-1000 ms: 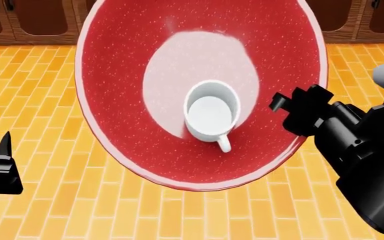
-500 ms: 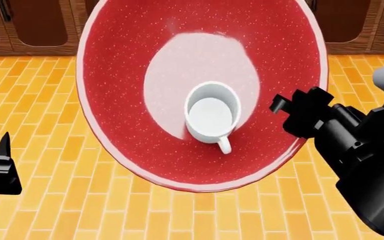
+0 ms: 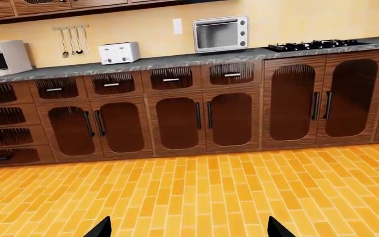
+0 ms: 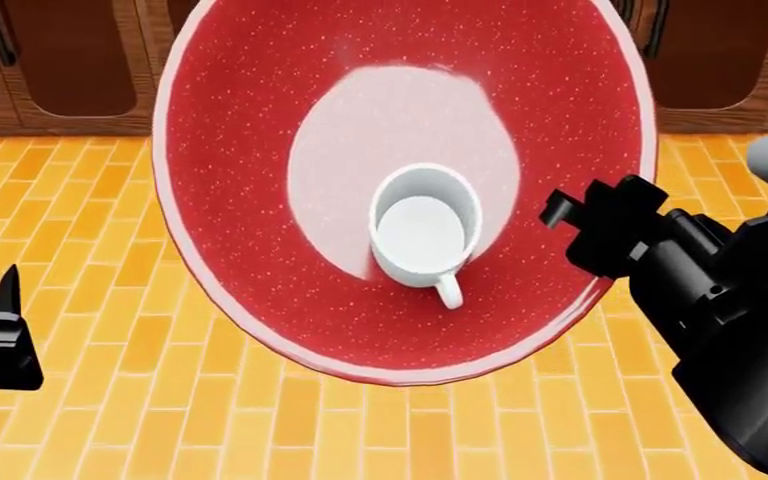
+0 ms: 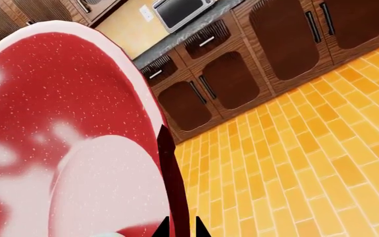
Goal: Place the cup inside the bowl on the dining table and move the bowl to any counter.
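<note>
The right pincer (image 5: 178, 228) is clamped on the rim of the red bowl (image 4: 404, 180), carrying it in the air over the orange brick floor (image 4: 117, 300). The white cup (image 4: 420, 235) sits upright inside the bowl, handle toward the robot. The counter (image 3: 176, 60), a grey marble tabletop, lies straight ahead beyond the floor. The left pincer (image 3: 184, 231) is spread and empty.

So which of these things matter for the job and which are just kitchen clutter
Job:
large speckled red bowl
small white mug sitting inside it
right gripper clamped on the bowl's rim
grey marble counter

Clutter:
white toaster
silver toaster oven
coffee machine
gas hob
</note>
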Robot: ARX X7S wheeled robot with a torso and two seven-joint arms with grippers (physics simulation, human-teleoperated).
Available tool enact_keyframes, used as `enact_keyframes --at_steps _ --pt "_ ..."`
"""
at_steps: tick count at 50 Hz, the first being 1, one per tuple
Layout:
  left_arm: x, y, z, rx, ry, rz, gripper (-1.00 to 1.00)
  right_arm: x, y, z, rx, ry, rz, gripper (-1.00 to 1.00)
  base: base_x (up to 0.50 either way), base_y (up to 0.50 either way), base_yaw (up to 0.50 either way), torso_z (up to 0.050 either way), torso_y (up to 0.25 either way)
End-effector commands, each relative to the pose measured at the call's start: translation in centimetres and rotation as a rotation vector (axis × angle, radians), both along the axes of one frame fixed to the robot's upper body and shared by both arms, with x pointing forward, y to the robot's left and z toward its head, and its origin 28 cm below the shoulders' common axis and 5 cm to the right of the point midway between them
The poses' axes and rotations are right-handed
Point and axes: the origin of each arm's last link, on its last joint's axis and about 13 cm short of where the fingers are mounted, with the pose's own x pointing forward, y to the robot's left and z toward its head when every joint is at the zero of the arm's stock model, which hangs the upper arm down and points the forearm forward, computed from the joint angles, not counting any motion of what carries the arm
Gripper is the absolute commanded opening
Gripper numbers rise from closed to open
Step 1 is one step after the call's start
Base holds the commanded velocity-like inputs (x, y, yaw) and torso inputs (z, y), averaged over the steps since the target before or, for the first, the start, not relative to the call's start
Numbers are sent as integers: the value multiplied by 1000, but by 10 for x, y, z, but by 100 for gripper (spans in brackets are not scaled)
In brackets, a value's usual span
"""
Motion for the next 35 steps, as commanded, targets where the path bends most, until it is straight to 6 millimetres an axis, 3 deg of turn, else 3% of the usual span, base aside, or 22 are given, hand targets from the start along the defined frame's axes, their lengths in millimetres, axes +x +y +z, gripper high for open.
enact_keyframes --at_steps 1,18,35 --pt "0 -2 -1 -4 -7 -17 100 -1 0 5 13 -26 5 -100 504 147 0 0 0" --pt "0 -2 19 10 -44 -16 100 4 1 13 25 -48 6 -100 504 144 0 0 1" --pt "0 -2 23 1 -46 -19 100 6 4 22 22 -45 21 -100 504 143 0 0 2"
